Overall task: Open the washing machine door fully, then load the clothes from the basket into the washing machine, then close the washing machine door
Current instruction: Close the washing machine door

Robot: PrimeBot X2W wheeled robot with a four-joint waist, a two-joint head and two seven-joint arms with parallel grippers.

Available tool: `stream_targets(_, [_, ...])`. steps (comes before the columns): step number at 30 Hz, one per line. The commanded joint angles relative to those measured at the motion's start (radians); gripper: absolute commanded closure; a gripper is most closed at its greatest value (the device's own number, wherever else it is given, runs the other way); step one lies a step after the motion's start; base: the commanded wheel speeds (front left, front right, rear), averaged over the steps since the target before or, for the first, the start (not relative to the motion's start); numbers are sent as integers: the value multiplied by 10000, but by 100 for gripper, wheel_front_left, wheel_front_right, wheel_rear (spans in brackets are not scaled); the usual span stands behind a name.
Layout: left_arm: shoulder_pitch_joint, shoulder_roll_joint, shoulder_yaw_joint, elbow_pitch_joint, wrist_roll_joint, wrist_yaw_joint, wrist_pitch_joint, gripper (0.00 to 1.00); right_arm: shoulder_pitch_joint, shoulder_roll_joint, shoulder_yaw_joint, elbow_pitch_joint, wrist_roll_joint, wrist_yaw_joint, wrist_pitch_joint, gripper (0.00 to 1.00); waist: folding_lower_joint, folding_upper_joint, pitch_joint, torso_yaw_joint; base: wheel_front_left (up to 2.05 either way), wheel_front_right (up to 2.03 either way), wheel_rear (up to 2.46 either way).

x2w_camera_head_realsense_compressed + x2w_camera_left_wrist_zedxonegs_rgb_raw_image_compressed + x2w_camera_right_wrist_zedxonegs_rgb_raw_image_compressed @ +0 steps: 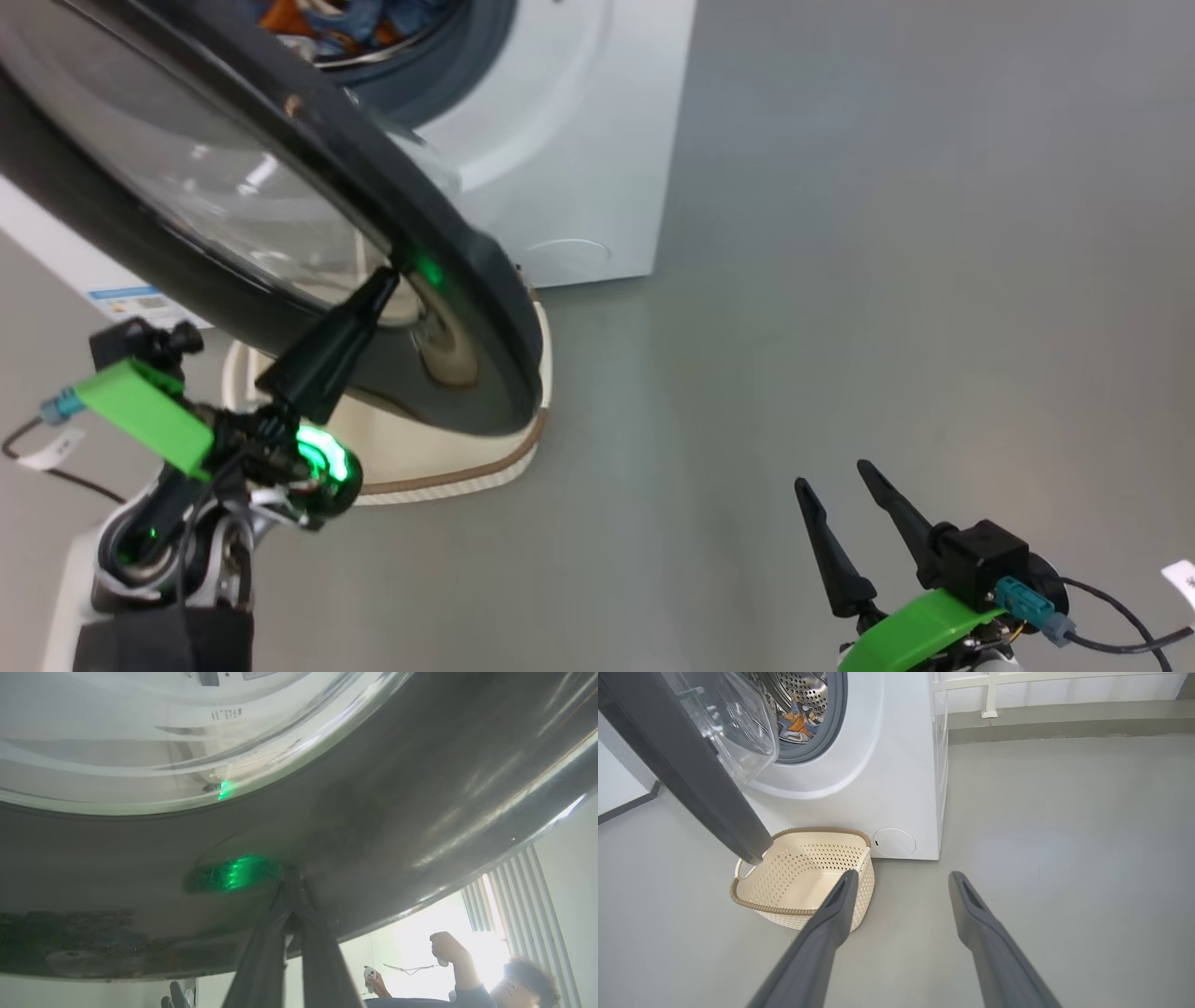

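The grey floor (887, 280) takes up most of the space. To the right of the washing machine (579, 140) it runs wide and flat, and in the right wrist view it reaches a low kerb under a white railing. The machine's right front corner is a straight vertical edge that borders this open stretch.

The washing machine door (467, 271) stands swung out from the front, partway open. Its clear bowl (738, 723) bulges back toward the drum mouth. The door's wide black rim slants down and across. In the head view its lower edge hangs over the basket (817, 830), covering the basket's back and middle part. A gap remains between the door's inner face and the grey gasket.

The basket sits on the floor close against the foot of the machine, just left of the round white cap. Its brown rim and perforated inner walls face upward.

The clothes (796, 721) lie inside the steel drum, blue and orange folds behind the gasket's edge.

The left claw (387, 280) has its fingers pressed together, and their tips touch the glossy outer face of the rim near its lower edge. The right claw (833, 472) is spread wide and holds nothing. It hangs low over the open floor, well apart from door and basket.
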Motion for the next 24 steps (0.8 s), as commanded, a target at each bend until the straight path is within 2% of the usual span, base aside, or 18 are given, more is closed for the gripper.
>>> stream_targets(1, [-494, 121, 189, -212, -8, -97, -108, 100, -249, 46, 266, -193, 60, 16, -116, 0, 0, -1, 317, -395, 0, 0, 0])
stream_targets(13, [-1619, 120, 309, 417, 401, -100, -856, 100, -461, 50, 328, -330, 335, 16, -132, 0, 0, -1, 711, -1103, 0, 0, 0])
stream_targets(24, [-1581, 120, 483, 622, 588, -101, -1152, 100, -454, 50, 172, -401, 317, 16, -133, 0, 0, -1, 559, -859, 0, 0, 0])
